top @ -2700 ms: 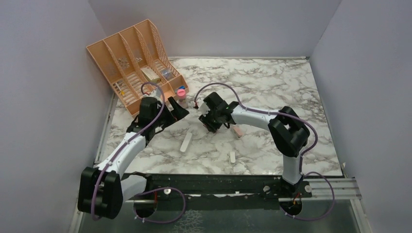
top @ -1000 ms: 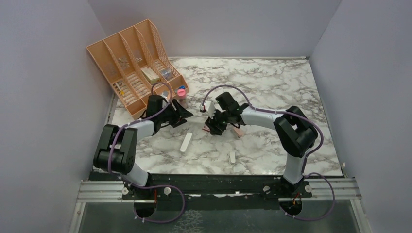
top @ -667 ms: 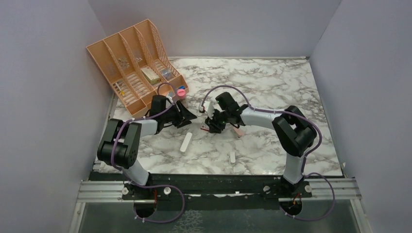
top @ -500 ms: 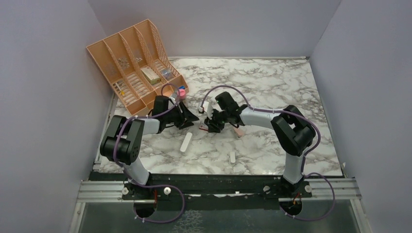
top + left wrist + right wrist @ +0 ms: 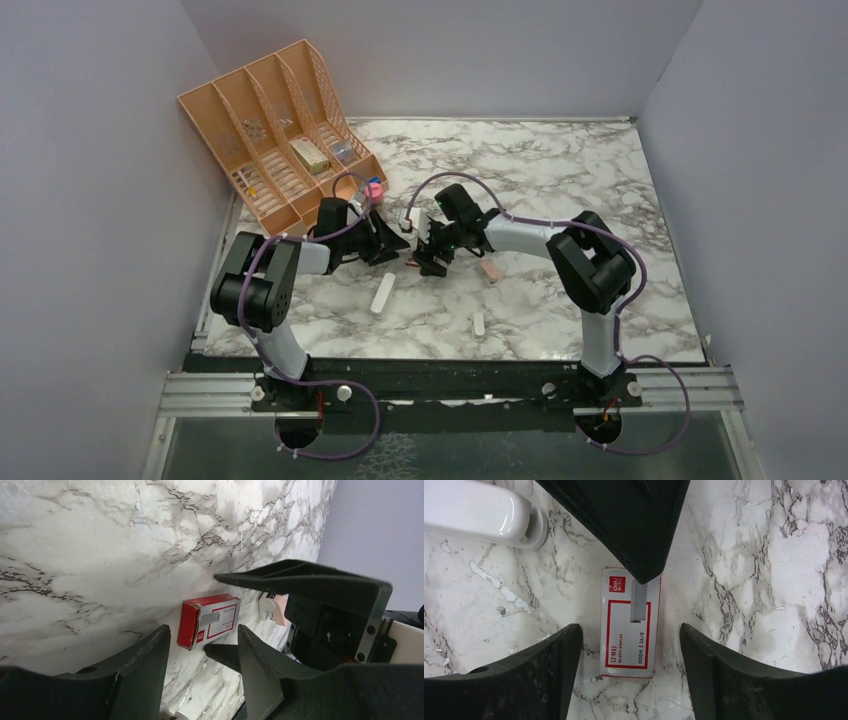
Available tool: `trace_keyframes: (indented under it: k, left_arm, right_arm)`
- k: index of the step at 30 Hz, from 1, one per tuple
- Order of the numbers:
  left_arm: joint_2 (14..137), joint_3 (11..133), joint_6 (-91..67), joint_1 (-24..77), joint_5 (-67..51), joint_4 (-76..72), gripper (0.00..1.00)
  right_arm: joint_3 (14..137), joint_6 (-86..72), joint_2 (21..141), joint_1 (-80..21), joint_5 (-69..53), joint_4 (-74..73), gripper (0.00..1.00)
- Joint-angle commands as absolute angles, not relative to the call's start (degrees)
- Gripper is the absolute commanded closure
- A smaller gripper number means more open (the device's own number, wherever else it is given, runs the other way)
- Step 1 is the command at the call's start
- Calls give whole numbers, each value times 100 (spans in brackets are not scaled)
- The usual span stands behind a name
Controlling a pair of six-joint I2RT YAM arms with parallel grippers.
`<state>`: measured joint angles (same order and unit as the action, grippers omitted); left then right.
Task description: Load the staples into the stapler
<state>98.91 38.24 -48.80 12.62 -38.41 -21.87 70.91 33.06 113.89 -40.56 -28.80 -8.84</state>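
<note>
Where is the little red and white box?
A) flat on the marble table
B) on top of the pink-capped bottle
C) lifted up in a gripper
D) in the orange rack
A: the box lies flat on the table, with bare marble showing all round it.

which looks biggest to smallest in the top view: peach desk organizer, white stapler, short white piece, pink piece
1. peach desk organizer
2. white stapler
3. short white piece and pink piece: they look about alike, so not ranked against each other
</note>
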Motion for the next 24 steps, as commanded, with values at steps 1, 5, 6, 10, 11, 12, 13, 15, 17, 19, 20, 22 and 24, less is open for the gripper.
trace_keyframes:
  k: [1,5,6,10,11,12,13,15,17,19,20,22,24]
  left_arm:
    - [9988,3884,-4812,1283,-3990,-2516,48]
    - [10013,3827,-4841,1311,-3996,-2577,56]
    - [10023,3816,-4843,1328,-4005,-2602,58]
    - [10038,3802,-4859,1441,-3962,-2658,60]
    - [10031,3781,-4870,1468,-3931,-2673,60]
    - [10029,3765,-4876,1494,-3898,-2684,60]
    - [10028,3736,-4890,1508,-3874,-2701,60]
    - [9997,3659,-4925,1535,-3808,-2747,60]
    - [9902,3534,-4947,1546,-3678,-2785,60]
    - [9775,3425,-4959,1545,-3511,-2792,60]
    - [9710,3368,-4964,1547,-3443,-2795,59]
    - [9570,3263,-4969,1547,-3320,-2812,57]
    - [9454,3173,-4981,1542,-3227,-2833,56]
  right_arm:
    - [7045,3360,11631,-4087,-3064,-1232,30]
    - [6980,3390,11600,-4088,-3149,-1088,46]
    - [6951,3400,11578,-4095,-3156,-1035,48]
    - [6847,3410,11470,-4096,-3177,-855,50]
    - [6832,3410,11452,-4104,-3192,-803,50]
    - [6823,3410,11426,-4104,-3206,-765,51]
    - [6813,3415,11413,-4104,-3214,-730,51]
    - [6800,3425,11384,-4106,-3256,-704,51]
    - [6796,3443,11366,-4113,-3284,-713,51]
    - [6779,3460,11357,-4136,-3287,-710,51]
    - [6769,3461,11361,-4153,-3283,-705,51]
    - [6770,3471,11363,-4194,-3287,-712,51]
    - [6770,3471,11360,-4241,-3300,-705,51]
